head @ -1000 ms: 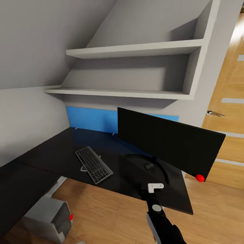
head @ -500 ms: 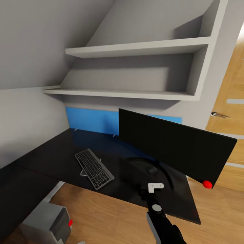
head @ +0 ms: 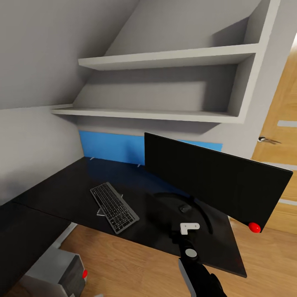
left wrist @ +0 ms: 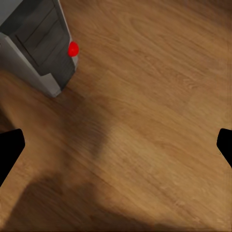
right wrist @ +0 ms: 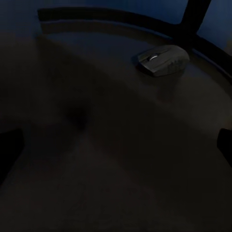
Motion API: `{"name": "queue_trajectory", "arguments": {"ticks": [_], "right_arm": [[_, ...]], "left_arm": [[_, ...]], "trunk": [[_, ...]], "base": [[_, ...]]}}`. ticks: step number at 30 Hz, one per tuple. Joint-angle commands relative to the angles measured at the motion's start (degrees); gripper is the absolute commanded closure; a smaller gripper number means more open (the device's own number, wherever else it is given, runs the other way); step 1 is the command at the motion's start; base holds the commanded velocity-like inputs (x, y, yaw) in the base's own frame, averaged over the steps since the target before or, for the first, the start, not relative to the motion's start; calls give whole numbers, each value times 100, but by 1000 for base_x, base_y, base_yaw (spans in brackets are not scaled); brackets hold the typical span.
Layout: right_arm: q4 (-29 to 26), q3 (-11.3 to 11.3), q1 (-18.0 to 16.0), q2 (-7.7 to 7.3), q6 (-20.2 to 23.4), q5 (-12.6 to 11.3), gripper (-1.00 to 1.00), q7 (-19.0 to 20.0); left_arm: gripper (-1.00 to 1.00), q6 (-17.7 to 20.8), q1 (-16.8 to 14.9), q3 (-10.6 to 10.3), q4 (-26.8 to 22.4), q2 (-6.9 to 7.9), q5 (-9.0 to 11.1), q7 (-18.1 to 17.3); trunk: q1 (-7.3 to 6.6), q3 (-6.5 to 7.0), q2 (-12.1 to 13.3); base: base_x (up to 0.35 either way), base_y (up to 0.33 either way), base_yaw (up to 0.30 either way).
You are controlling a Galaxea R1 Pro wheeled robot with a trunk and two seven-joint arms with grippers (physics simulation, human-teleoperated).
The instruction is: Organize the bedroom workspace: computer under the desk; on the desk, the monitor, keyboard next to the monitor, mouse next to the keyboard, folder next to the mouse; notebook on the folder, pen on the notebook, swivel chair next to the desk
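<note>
Right wrist view puts the small black rounded mouse (right wrist: 162, 60) just ahead of the wide-spread, empty right claw (right wrist: 116, 145) over the glossy black counter (right wrist: 96, 159), so fetching the mouse seems next, needing a forward reach.

soft even light up top, glossy desk (head: 62, 189) mirrors blue; right wrist view super dim, floor (left wrist: 154, 96) shadow blurry

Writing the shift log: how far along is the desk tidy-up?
Looks done: wide black monitor and slim silver-grey keyboard stand on the glossy black desk; light-grey tower computer sits on the floor at its edge. In hand: the right gripper, jaws open, hovers near the small black mouse lying inside the stand's curved foot, apart from the keyboard. Left: mouse, folder, notebook, pen, chair.
</note>
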Motion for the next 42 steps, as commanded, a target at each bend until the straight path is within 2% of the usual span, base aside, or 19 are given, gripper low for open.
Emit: {"name": "queue_trajectory", "arguments": {"ticks": [1, 4, 10, 18, 26, 32, 42], "right_arm": [[-7, 9, -3, 0, 48, 58, -100, -33], [-7, 8, -3, 0, 48, 58, -100, -33], [-5, 7, -3, 0, 48, 63, -100, -34], [0, 1, -3, 0, 48, 67, -100, -34], [8, 2, -3, 0, 41, 68, -100, -34], [31, 3, -3, 0, -212, 78, -100, -34], [256, 15, -3, 0, -352, 93, -100, -58]], "left_arm": [[-100, -24, -5, -48, 5, 7, 43, 41], [-100, -30, -5, -46, 66, 15, 46, 39], [-100, -66, -5, -48, 552, 24, 42, 35], [-100, -382, -5, -73, 884, 17, 21, 31], [-100, -409, -5, -74, 899, 14, 26, 31], [-100, -412, -5, -79, 900, 6, 23, 31], [-100, -412, -5, -76, 900, 8, 22, 31]], "trunk": [[0, -7, -5], [0, -7, -5], [0, -7, -5], [0, -7, -5], [0, -7, -5], [0, -7, -5], [0, -7, -5]], "base": [[0, 0, 0], [0, 0, 0], [0, 0, 0], [0, 0, 0], [0, 0, 0], [29, 0, 0], [264, 0, 0]]}}
